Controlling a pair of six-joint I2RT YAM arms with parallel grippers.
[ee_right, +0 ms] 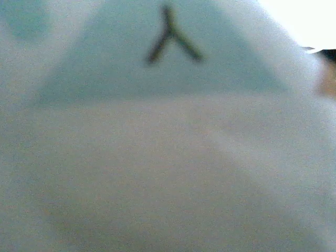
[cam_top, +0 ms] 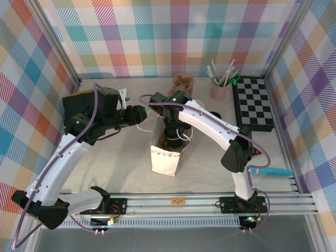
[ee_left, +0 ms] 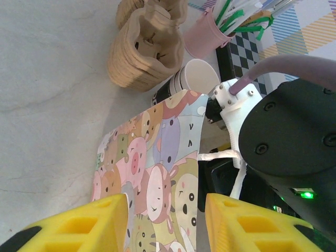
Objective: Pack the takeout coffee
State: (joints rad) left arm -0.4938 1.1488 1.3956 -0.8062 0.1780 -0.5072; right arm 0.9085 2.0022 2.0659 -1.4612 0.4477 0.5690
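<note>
Overall: a pale, faintly marbled table [cam_top: 105, 157] inside walls of pastel plaid cloth.
Paper bag [cam_top: 167, 157]: upright at the table's centre, boxy with creased edges. It is plain white outside in the overhead view. The left wrist view shows a wall printed with cartoon pigs and other animal faces. A white twisted cord handle [ee_left: 220, 155] curls from its rim.
Left gripper [ee_left: 165, 202]: blocky yellow foam-like fingers [ee_left: 79, 226] spread apart, with the printed bag wall showing between them. Whether they touch the paper cannot be told.
Right gripper [cam_top: 176, 139]: reaches down into the bag's open mouth on a glossy white and black arm. Its wrist camera gives a blurred pale surface with a dark Y-shaped mark, so whether its jaws are spread or pressed together cannot be told.
Takeout coffee: cannot be made out; the bag's mouth is dark around the right gripper.
Stack of paper cups [ee_left: 197, 79]: lidless, white inside with dark ribbed sides, just behind the bag.
Pulp cup carriers [ee_left: 147, 52]: a tan, rough, moulded stack with scalloped edges, beside the cups.
Pink cup [cam_top: 219, 89]: smooth and round, holding white and green sticks, near the back wall.
Checkerboard [cam_top: 253, 102]: flat with black and white squares, at the right.
</note>
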